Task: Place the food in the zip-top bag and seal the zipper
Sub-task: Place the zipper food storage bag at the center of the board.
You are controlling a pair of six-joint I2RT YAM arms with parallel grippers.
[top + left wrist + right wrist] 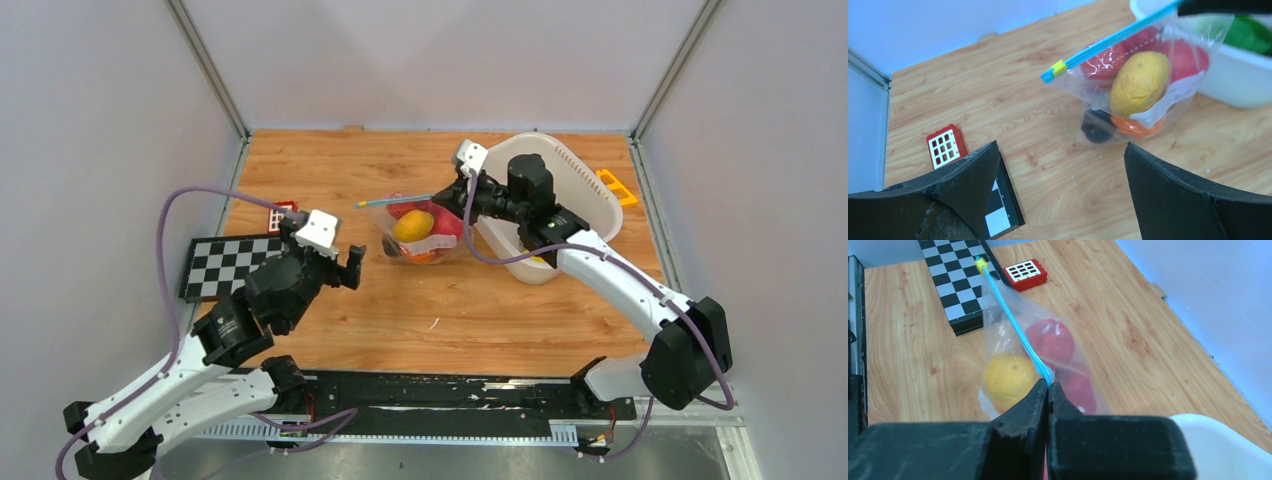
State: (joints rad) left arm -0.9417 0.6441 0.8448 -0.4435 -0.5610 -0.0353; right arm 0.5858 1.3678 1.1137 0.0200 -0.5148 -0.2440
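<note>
Mid-table, just left of the white basket (pixel 590 190), stands the bag (pixel 425 235), its base on the table (pixel 450 310). It holds a lemon (pixel 1139 82), two red pieces (pixel 1184 57), a tangerine (pixel 1133 127) and a dark piece (pixel 1096 127). The right gripper (pixel 1048 390) is clamped on the right end of the zipper (pixel 1013 320), holding it up; a yellow slider (pixel 1060 67) sits at the left end. The left gripper (pixel 1060 155), fingers apart, hovers near-left of the bag beside a checkerboard (pixel 225 262).

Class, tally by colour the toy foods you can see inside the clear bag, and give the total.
Red: 2, grape bunch and apple
Yellow: 1, lemon
Orange: 1, tangerine
Dark purple: 1, dark piece
Total: 5
</note>
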